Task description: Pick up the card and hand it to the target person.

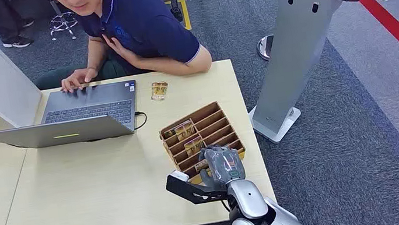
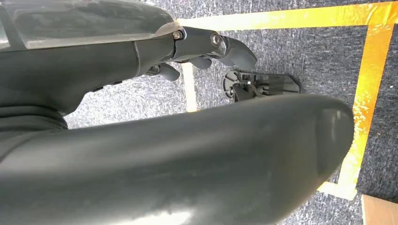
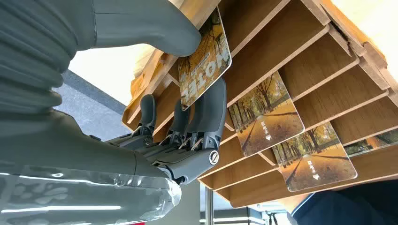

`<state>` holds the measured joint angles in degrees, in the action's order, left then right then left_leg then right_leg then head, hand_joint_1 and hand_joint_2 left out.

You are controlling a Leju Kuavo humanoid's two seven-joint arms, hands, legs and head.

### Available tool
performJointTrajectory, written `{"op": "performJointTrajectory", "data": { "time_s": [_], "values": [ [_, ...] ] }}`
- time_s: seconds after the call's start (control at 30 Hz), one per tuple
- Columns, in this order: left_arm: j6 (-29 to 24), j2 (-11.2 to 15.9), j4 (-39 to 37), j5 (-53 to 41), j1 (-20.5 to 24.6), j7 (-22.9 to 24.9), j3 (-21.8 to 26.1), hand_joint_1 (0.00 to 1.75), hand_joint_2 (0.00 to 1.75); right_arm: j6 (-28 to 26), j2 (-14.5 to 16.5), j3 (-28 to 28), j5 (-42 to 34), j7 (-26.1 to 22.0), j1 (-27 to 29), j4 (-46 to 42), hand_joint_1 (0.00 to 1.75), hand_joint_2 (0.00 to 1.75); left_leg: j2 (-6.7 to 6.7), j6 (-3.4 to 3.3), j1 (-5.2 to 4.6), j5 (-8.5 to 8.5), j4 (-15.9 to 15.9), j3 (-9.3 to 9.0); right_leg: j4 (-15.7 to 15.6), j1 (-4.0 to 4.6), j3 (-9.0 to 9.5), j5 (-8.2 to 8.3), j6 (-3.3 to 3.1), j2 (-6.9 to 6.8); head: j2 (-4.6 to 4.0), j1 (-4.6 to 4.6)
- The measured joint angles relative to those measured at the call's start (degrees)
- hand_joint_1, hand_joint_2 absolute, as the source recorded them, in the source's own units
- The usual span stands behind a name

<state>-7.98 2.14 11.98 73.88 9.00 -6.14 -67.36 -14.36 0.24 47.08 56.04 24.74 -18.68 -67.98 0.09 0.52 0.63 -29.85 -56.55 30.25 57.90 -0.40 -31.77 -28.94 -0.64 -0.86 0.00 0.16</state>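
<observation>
Right hand (image 1: 222, 165) is down at the near end of the wooden rack (image 1: 217, 111), which sits on the table (image 1: 108, 190) toward its right edge. In the right wrist view the thumb (image 3: 141, 23) presses on the printed face of one card (image 3: 206, 56) and a finger (image 3: 211, 112) backs it from the other side, so the hand is clamped on that card in a pinch. The card sits in the rack's nearest slot, still partly between the dividers; I judge it gripped but not yet lifted clear.

The rack's slots step up like stairs, so each card stands leaning with its upper part exposed. That is likely why the hand comes in from the near side and takes the front card by its free edge.

Card look: thin, flat, rounded corners, glossy print of autumn trees in yellow-orange, with "HOTEL" in white letters. Two similar cards (image 3: 267, 117) sit in slots further back, showing a tree-lined path and a small white arrow. Another card (image 1: 159, 90) lies loose on the table at the far side, in front of the person (image 1: 138, 27).

The person sits at the far edge, one hand on a laptop (image 1: 87, 107).

Left hand (image 2: 206, 47) hangs over carpet with yellow tape, fingers curled in, holding nothing.
</observation>
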Motion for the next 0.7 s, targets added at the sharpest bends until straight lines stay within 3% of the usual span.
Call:
{"op": "performJointTrajectory", "data": {
  "time_s": [0.17, 0.3, 0.7],
  "values": [
    [0.2, 0.0, 0.0, 0.0, 0.0, 0.0, 0.0, 0.0, 0.0, 0.0, 0.0, 0.0, -0.1, 0.0, 0.0, 0.2, 1.45, 1.75, 0.0, 0.0, 0.0, 0.0, 0.0, 0.0, 0.0, 0.0, 0.0, 0.0, 0.0, 0.0, 0.0, 0.0],
    [0.2, 0.0, 0.0, 0.0, 0.0, 0.4, -0.1, 0.0, 0.0, 0.0, -0.1, 0.0, -0.1, 0.0, 0.0, 0.3, 1.62, 1.75, 0.0, 0.0, 0.0, 0.0, 0.0, 0.0, 0.0, 0.0, 0.0, 0.0, 0.0, 0.0, 0.0, 0.0],
    [-0.5, -0.1, 0.0, -0.7, 0.1, 1.0, -0.5, 0.0, 0.0, -0.3, -0.1, 0.0, -0.1, -0.1, -0.1, 0.5, 1.69, 1.75, 0.0, 0.0, 0.0, 0.0, 0.0, -0.01, 0.0, 0.0, 0.01, 0.0, 0.0, 0.0, 0.0, 0.0]
  ]
}}
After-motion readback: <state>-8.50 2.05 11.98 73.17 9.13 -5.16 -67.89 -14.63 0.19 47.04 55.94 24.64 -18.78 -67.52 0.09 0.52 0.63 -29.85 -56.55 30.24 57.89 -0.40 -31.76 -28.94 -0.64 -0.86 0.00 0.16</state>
